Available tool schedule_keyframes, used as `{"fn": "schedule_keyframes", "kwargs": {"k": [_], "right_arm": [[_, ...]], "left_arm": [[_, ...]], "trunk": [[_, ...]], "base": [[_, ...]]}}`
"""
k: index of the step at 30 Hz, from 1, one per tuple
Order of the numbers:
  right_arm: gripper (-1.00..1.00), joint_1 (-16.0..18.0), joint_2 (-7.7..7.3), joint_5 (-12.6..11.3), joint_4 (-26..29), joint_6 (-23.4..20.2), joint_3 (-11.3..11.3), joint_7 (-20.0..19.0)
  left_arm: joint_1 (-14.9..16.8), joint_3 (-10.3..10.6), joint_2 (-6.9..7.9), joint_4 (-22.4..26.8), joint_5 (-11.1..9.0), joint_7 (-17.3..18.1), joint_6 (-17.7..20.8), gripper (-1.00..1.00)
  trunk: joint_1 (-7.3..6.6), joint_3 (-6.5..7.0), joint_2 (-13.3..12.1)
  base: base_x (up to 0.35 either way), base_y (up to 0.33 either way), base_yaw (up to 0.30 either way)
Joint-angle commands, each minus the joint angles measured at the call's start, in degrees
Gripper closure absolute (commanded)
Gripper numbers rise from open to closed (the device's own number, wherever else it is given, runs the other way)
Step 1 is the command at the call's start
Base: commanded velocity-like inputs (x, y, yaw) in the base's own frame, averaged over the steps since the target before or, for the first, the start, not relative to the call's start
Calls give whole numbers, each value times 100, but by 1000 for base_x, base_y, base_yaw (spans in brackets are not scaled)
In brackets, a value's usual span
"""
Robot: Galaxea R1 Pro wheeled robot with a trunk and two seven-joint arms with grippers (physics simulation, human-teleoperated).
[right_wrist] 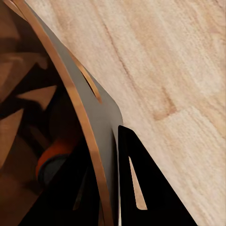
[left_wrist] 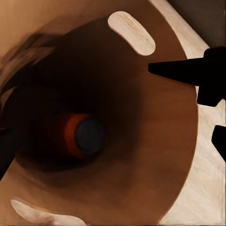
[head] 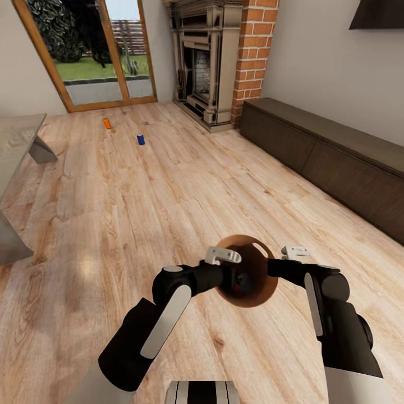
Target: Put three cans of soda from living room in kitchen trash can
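You are holding the tash can (head: 255,292) with your right gripper alone, low in front of the trunk and tipped so its dark mouth is facing the head camera. One orange can (left_wrist: 77,134) is lying on its side inside it, grey metal top pointing toward the left wrist camera; the right wrist view is catching the same can (right_wrist: 52,157) deep in the bin. The left gripper (head: 223,256) is sitting open in the bin's mouth and the right gripper (head: 295,251) at its right rim. A dark finger (right_wrist: 141,188) of the right gripper is lying against the outer wall.

The other two cans are standing upright on the floor far ahead: an orange soda can (head: 106,123) near the glass doors (head: 90,50) and a dark blue soda can (head: 141,139) a little closer to you. Open plank floor (head: 168,191) is stretching between you and them. A grey low table (head: 14,151) is edging in at the left, a long dark cabinet (head: 325,151) is running along the right wall, and a brick fireplace (head: 216,62) is standing behind.

The bin is smooth brown, round and tapering, with oval handle holes (left_wrist: 131,32) near the rim.
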State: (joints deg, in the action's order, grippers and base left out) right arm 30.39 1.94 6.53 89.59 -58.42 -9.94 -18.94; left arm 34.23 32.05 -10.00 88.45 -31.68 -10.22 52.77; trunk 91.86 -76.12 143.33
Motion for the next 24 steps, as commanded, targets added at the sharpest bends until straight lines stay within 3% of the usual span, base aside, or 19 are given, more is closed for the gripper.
{"fn": "schedule_keyframes", "kwargs": {"k": [1,12,18,22,24], "right_arm": [[100,2,0,-134,3,-15,0,-40],[100,2,-8,-130,4,-19,0,-40],[100,2,-12,-128,5,-20,-1,-40],[100,2,-17,-132,6,-21,-7,-40],[100,2,-18,-131,6,-21,-8,-40]], "left_arm": [[-2,1,0,2,-4,46,15,-100],[-4,-9,0,6,-16,201,257,-100],[-4,-85,0,6,-22,712,440,-100],[-6,-391,0,6,-23,1024,638,-100],[-9,-530,79,6,-26,1185,680,-100]], "trunk": [[-1,1,0],[-1,1,0],[-1,1,0],[-1,1,0],[-1,1,0]], "base": [[0,0,0],[0,0,0],[0,0,0],[0,0,0],[0,0,0]]}}
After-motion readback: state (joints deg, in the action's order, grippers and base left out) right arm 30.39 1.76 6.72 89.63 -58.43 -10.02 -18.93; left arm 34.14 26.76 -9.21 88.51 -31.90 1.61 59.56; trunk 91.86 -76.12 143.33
